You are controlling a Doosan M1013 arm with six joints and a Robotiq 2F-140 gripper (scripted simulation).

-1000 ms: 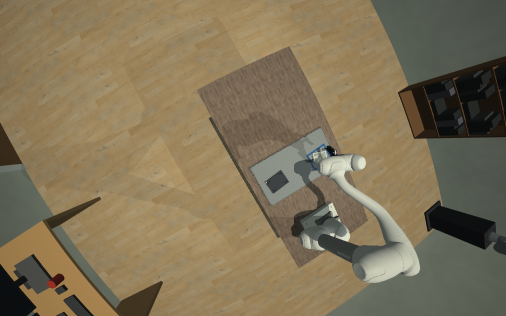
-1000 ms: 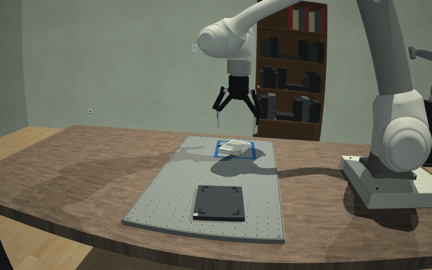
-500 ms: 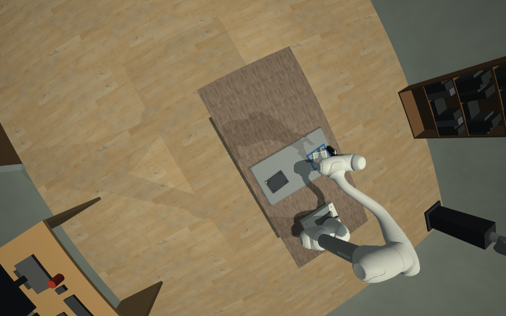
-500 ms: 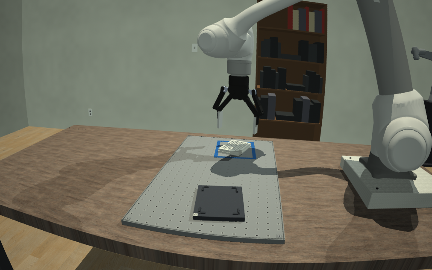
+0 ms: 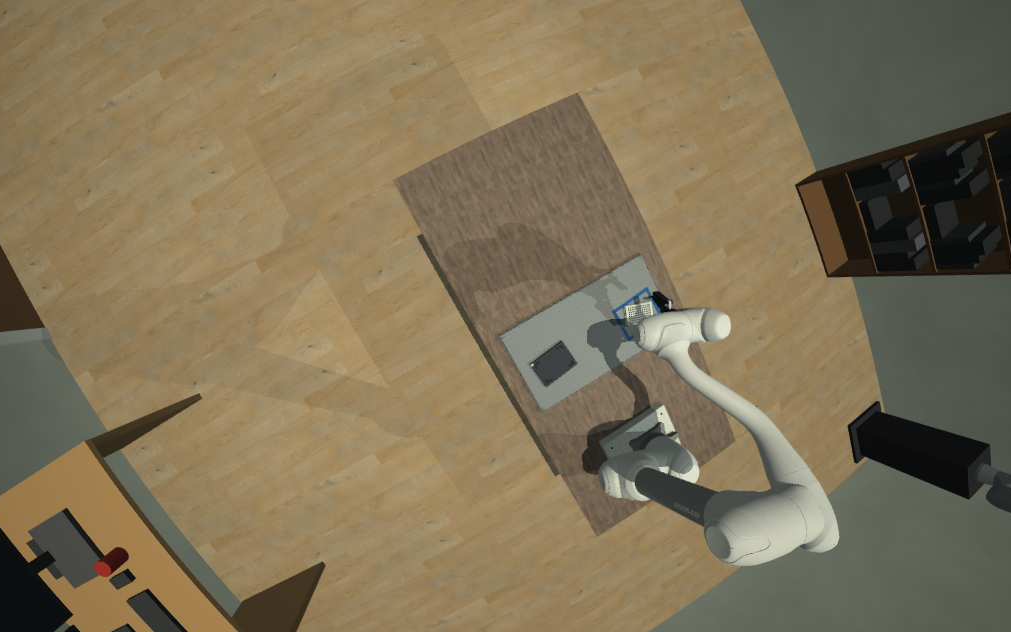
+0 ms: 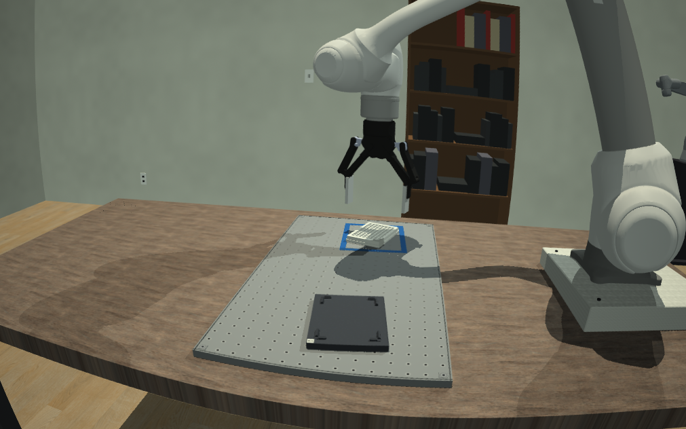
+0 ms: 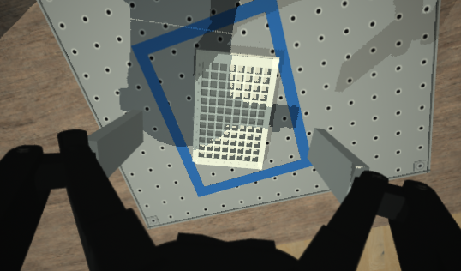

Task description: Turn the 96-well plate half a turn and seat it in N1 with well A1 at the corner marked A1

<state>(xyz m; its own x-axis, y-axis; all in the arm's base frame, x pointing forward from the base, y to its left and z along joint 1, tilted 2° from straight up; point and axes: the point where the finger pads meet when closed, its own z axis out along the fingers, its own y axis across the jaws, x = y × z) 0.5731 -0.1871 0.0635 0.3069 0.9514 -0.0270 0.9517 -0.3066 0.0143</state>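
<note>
The white 96-well plate (image 6: 371,235) lies flat inside the blue taped outline B1 at the far end of the grey deck. It also shows in the wrist view (image 7: 233,111) and, small, in the overhead view (image 5: 637,311). It sits skewed relative to the tape (image 7: 222,100). I cannot make out its cut corner. My gripper (image 6: 375,193) hangs well above the plate, open and empty; in the wrist view its grey pads (image 7: 230,152) stand wide on either side. The dark plate nest N1 (image 6: 349,322) near the deck's front holds nothing.
The grey perforated deck (image 6: 337,290) lies on a wooden table. The arm's base (image 6: 627,298) stands to the right of the deck. A bookshelf (image 6: 460,111) is behind the table.
</note>
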